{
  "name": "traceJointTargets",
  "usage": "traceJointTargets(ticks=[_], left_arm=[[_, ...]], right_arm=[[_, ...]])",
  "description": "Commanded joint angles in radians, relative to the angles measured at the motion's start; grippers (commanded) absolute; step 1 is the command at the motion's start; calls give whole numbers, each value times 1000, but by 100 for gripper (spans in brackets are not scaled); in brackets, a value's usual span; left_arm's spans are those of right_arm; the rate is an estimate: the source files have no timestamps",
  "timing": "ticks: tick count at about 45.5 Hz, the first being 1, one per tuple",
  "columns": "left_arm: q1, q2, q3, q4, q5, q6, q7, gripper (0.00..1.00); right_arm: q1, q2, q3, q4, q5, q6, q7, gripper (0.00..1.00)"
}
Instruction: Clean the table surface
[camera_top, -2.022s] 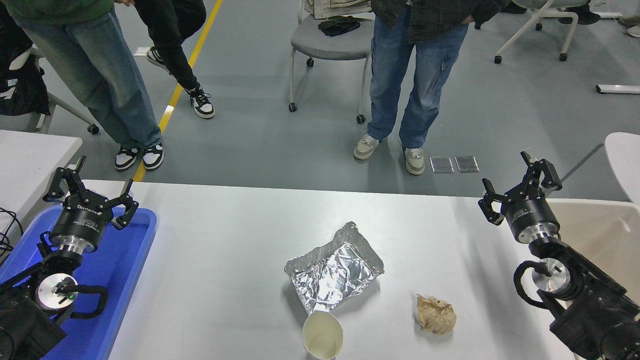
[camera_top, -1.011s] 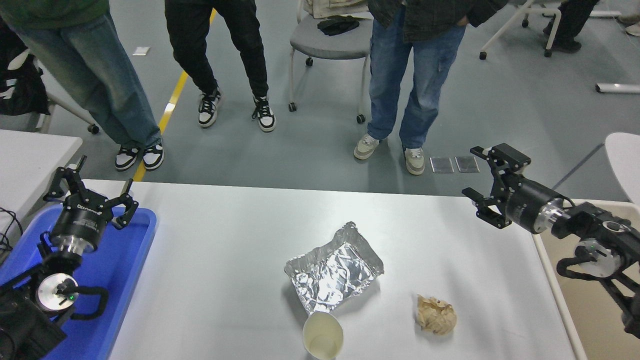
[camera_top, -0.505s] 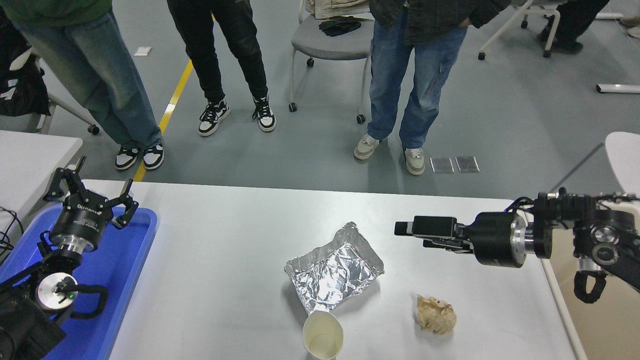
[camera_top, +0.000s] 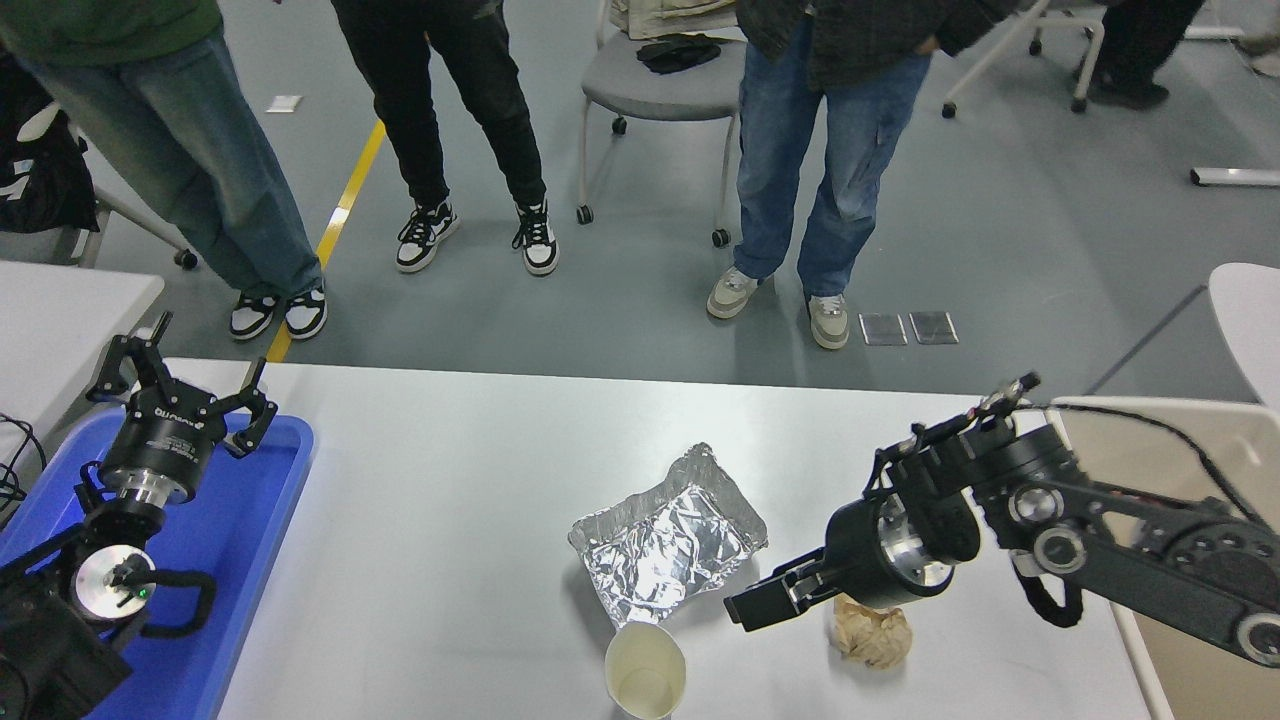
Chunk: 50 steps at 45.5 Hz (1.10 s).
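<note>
Right gripper (camera_top: 762, 603), spread state unclear, hangs between foil tray (camera_top: 667, 535) and crumpled paper (camera_top: 872, 632) on the counter (camera_top: 450, 500); descending off-centre risks toppling nearby paper cup (camera_top: 646, 672).

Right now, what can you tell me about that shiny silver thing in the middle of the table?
It is a crumpled aluminium foil tray, silver and shiny with many wrinkles and a bent, uneven rim. It looks empty and lies open side up, tilted askew on the white table surface. Its near corner meets the rim of a paper cup; whether they touch cannot be told. The right gripper hovers just to its right, apart from it.
</note>
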Motion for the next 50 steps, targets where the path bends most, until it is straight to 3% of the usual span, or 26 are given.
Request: traceJointTargets(ticks=[1, 29, 38, 50], left_arm=[[0, 0, 0, 0, 1, 0, 0, 100], [0, 0, 0, 0, 0, 0, 0, 100], [-2, 0, 0, 0, 1, 0, 0, 100], [0, 0, 0, 0, 1, 0, 0, 100]], right_arm=[[-24, 94, -60, -29, -10, 10, -94, 100], [8, 288, -48, -183, 46, 4, -157, 100], [-2, 295, -56, -221, 43, -14, -151, 99], [-28, 303, -63, -270, 28, -30, -142, 87]])
